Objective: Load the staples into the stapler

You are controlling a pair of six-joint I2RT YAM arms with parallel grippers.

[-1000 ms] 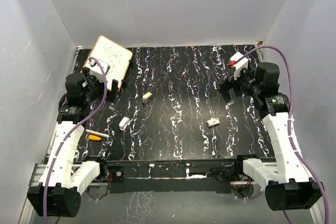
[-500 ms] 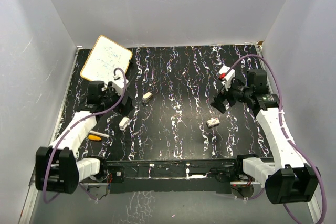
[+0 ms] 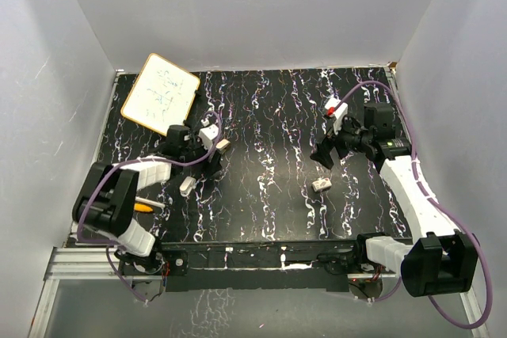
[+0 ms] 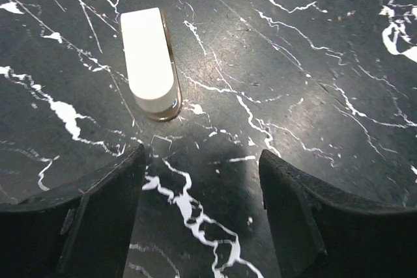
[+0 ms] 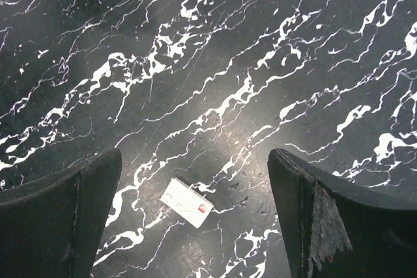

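The stapler (image 4: 150,63) is a small white block with a brass edge, lying flat on the black marbled table. It lies just beyond my left gripper (image 4: 202,157), whose jaws stand apart with only table between them. From above, the left gripper (image 3: 212,161) sits beside the stapler (image 3: 223,146). The staples box (image 5: 187,202), whitish with a red mark, lies below and between the wide jaws of my right gripper (image 5: 194,157). In the top view the right gripper (image 3: 323,156) hovers just behind the box (image 3: 321,184). No loose staple strip shows.
A small whiteboard (image 3: 160,93) lies at the back left corner. Another small white piece (image 3: 187,186) lies near the left arm, and a white stick and an orange object lie at the front left. White walls close in the table on three sides.
The left arm has swung from the whiteboard toward the stapler, its jaws narrowing. The right arm has moved left and forward over the staples box.
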